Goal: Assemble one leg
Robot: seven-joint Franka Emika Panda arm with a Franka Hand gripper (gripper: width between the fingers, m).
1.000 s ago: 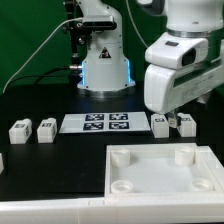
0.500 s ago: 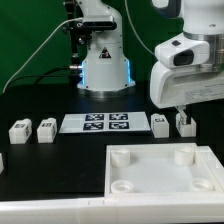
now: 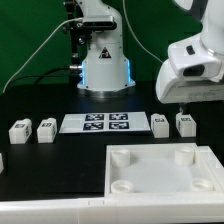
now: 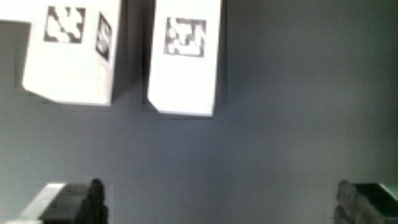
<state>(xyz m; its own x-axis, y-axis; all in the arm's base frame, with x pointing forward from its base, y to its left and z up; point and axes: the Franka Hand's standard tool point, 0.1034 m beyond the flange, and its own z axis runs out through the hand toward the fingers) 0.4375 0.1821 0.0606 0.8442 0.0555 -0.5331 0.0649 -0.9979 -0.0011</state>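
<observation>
Two white legs with square tags, one (image 3: 160, 123) beside the other (image 3: 185, 122), stand on the black table at the exterior view's right. Both show in the wrist view, one leg (image 4: 75, 50) next to the other leg (image 4: 187, 55). My gripper (image 3: 180, 103) hangs above and slightly behind them, touching neither. In the wrist view the gripper (image 4: 222, 205) is open and empty, its dark fingertips (image 4: 71, 200) set wide apart over bare table. Two more legs, one (image 3: 20, 130) and another (image 3: 45, 129), stand at the exterior view's left.
The marker board (image 3: 95, 122) lies between the two pairs of legs. A large white square panel (image 3: 150, 185) with round corner sockets lies in front. The robot base (image 3: 105, 65) stands behind the marker board.
My gripper has drifted toward the exterior view's right. The legs have not moved.
</observation>
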